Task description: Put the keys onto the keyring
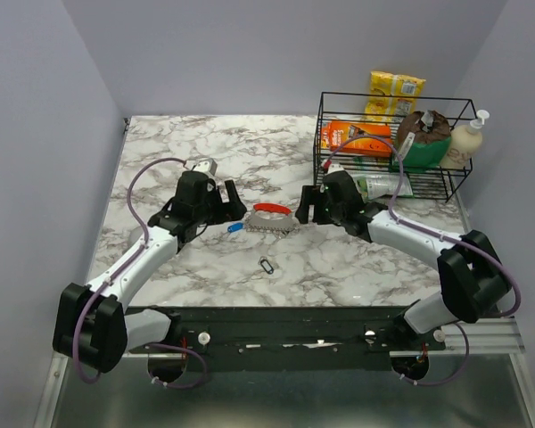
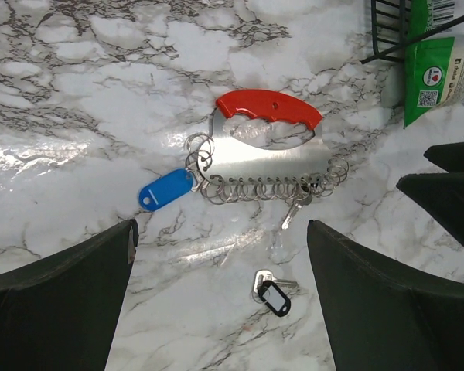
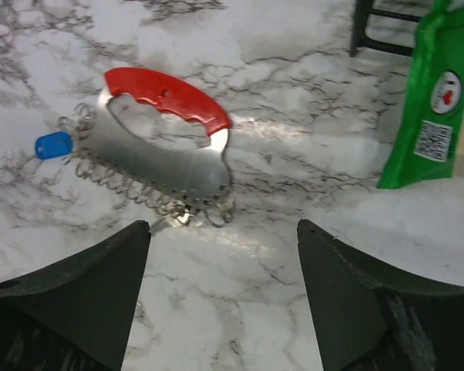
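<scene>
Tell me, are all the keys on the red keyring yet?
Not quite. A blue-tagged piece and one silver key already hang from small rings on the keyring. Nothing is in hand: the left gripper and right gripper are both open and empty. Still left: the black-tagged key lying loose on the marble table.

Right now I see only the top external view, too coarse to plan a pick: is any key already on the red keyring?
Observer: Yes. The left wrist view shows one silvery key hanging from a ring toward the right end of the keyring in that view.
Operator: And the dark speck nearer the arms?
Observer: A loose key with a black tag, lying apart from the rings.
Operator: Anything held?
Observer: No. The wrist views show the left gripper and the right gripper with fingers spread and nothing between them.
</scene>
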Robot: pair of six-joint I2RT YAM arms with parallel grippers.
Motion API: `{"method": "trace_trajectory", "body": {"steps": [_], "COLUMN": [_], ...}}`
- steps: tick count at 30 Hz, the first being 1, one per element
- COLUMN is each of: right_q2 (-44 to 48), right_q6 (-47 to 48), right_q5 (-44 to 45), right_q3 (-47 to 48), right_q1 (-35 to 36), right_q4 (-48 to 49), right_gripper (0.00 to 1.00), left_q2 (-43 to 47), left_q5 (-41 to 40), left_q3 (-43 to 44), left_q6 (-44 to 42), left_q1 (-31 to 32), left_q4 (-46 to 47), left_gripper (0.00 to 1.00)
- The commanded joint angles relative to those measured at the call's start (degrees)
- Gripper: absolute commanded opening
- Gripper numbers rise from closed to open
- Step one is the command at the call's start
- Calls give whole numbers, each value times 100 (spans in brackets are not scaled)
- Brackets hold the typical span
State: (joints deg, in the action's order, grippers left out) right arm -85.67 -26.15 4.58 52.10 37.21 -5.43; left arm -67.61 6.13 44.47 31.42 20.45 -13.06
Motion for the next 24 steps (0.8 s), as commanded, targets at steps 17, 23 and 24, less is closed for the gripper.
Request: {"method": "trace_trajectory", "body": {"steps": [17,23,24], "right_q2": [-784,-917,-917], "right_q6": [-83,-31,-39], "right_q5": [-1925,-1961,-1952], "right_q3": [-86,-50,-50], "right_q1": [-697,-698,-706], "right_q4": [868,842,833], "right_gripper": [58,56,56], "left_q2": [-1087,-1114,-1105], "left_q5": [310,-408,-481], "left_q3": [624,800,835], "left_q6": [189,-100,-153], "left_q1": [777,777,777], "left_q4": [480,-107,-187], "left_gripper": [96,94,93]}}
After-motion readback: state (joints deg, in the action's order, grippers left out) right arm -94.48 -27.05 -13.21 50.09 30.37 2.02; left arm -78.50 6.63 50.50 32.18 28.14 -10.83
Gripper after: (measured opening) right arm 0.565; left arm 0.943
